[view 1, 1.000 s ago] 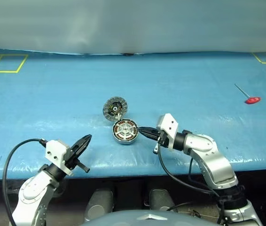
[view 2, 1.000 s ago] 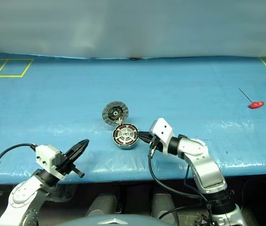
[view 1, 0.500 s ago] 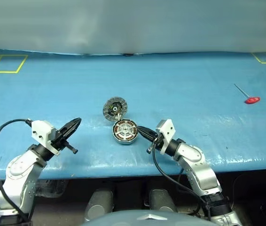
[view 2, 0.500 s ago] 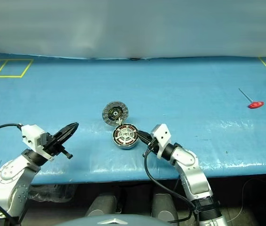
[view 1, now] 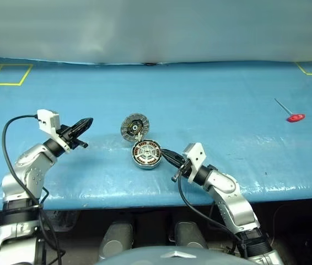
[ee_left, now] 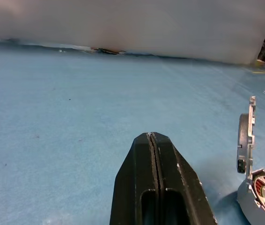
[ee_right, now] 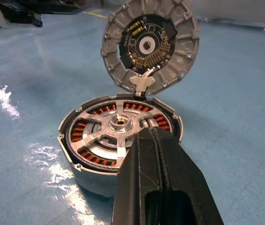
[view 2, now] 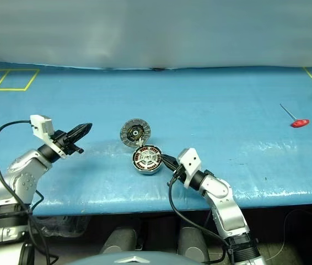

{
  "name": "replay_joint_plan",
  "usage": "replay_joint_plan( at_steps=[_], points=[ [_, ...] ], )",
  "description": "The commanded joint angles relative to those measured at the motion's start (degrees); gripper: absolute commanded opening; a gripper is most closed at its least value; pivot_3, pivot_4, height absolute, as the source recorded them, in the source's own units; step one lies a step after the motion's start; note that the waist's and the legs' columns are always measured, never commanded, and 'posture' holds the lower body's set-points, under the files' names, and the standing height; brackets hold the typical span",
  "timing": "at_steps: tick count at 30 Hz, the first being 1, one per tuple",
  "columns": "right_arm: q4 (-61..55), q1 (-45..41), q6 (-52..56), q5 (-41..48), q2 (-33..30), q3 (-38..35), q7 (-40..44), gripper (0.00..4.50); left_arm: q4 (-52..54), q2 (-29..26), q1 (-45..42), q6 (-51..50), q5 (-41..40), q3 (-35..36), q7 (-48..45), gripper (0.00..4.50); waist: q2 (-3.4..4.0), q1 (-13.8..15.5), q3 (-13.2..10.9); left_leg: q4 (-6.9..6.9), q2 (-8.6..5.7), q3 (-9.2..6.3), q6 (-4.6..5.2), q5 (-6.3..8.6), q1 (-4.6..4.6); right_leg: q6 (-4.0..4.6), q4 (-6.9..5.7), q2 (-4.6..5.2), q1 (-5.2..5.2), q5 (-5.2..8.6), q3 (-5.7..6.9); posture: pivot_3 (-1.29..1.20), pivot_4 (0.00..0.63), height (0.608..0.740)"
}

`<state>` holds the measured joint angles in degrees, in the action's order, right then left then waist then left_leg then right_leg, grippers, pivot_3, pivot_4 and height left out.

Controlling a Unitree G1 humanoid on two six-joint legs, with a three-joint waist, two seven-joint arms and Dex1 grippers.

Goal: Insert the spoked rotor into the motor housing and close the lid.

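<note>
Blue table (view 1: 227, 105) bears motor housing (view 1: 146, 153), unlabelled; both jaws pressed together.

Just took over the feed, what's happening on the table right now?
The spoked rotor already sits inside the motor housing on the blue table. The lid stands open, upright at the housing's far edge, not yet closed. The right gripper, shut, rests its tip at the housing's rim. The left gripper, also shut and empty, hangs off to the lid's left.
</note>
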<state>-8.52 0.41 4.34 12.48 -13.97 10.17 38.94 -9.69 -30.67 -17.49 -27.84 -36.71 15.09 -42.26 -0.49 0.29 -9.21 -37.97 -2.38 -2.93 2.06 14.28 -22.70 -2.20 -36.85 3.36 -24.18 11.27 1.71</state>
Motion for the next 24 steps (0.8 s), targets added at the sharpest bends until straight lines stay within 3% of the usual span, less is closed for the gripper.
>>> replay_joint_plan(
  at_steps=[1, 15, 24],
  points=[
    [-4.35, 0.46, 0.51, 3.21, -0.21, -1.18, 0.58, 0.00, -4.10, -0.46, -4.73, -3.84, -0.81, -0.82, -2.47, 0.01, 0.00, -0.19, 0.00, 0.00, -0.01, 0.00, 0.00, 0.00, 0.01, -0.02, 0.01, 0.00, 0.01, -0.01, -0.01, 0.00, 0.150, 0.740],
    [-1.87, 6.76, -3.62, -0.50, -2.35, -2.52, -3.71, 0.00, -23.14, 2.12, -20.43, -8.21, 6.22, -9.64, -12.34, 0.01, -0.02, -0.97, 0.00, 0.00, -0.02, 0.03, -0.02, -0.02, 0.02, 0.03, -0.01, -0.01, 0.01, -0.11, -0.08, 0.00, 0.150, 0.740],
    [-1.19, 7.19, -3.78, -1.90, -2.08, -1.95, -5.21, 0.00, -26.54, 3.97, -24.14, -6.46, 10.55, -13.64, -18.17, 0.01, -0.03, -0.94, -0.01, -0.01, -0.02, 0.04, -0.02, -0.02, 0.00, 0.04, -0.02, 0.00, -0.01, -0.13, -0.12, 0.00, 0.150, 0.740]
  ],
)
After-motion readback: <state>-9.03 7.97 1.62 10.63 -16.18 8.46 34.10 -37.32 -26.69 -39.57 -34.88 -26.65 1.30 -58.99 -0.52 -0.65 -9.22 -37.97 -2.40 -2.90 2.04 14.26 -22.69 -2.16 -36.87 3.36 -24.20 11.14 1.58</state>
